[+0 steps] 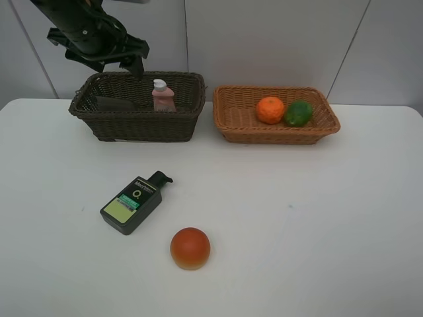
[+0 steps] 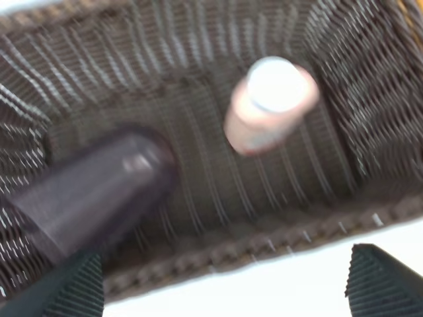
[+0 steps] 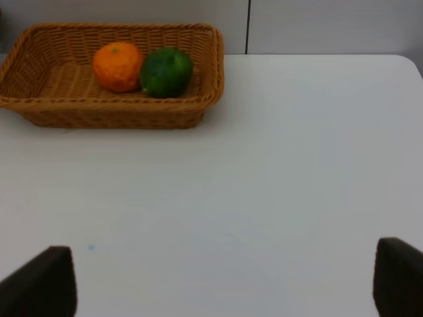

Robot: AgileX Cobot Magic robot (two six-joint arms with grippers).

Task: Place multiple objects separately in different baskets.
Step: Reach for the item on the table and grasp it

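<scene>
- Left gripper point(image 2: 228, 290) is hovering wide, empty, above dark basket point(image 1: 135, 125); drop seemingly done.
- Right gripper point(image 3: 221, 284) is idling wide.
- Next is probably grasping pump bottle point(image 1: 132, 205) before that basket.

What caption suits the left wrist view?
Open left gripper over the dark basket, which holds a mauve cup on its side and a pink bottle.

The table point(image 1: 317, 218) is overlooked from high; the dark basket point(image 2: 344, 99) is also seen closely from above (left wrist view), the tan basket point(image 3: 112, 113) from farther off, low, by the right wrist.

dark basket point(image 1: 139, 125) (pink bottle point(image 1: 162, 96) inside), tan basket point(image 1: 277, 135) holding orange point(image 1: 270, 109)
</scene>
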